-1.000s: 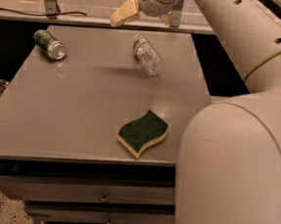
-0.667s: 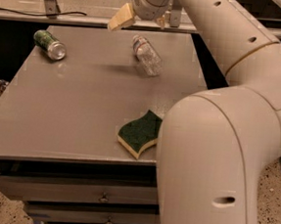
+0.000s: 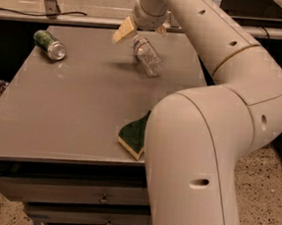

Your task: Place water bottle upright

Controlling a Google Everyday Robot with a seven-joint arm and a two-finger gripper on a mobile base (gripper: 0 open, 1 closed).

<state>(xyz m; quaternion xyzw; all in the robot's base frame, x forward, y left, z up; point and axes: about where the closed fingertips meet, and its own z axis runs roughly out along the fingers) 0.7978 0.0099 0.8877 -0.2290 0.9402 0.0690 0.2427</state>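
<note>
The water bottle (image 3: 148,57) lay on its side at the far part of the grey table (image 3: 77,104), cap end pointing away. The gripper (image 3: 142,31) hung just above that cap end, its tan fingers (image 3: 122,32) spread apart and holding nothing (contact with the bottle could not be confirmed). A green can (image 3: 50,45) lay far left; a sponge (image 3: 134,135) sat near the front edge.

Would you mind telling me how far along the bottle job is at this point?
Nothing is finished yet: the water bottle lies on its side near the far edge of the table. In hand: the gripper hangs over its cap end, fingers spread, not gripping. Left: grasp it, tilt it upright, release.
</note>
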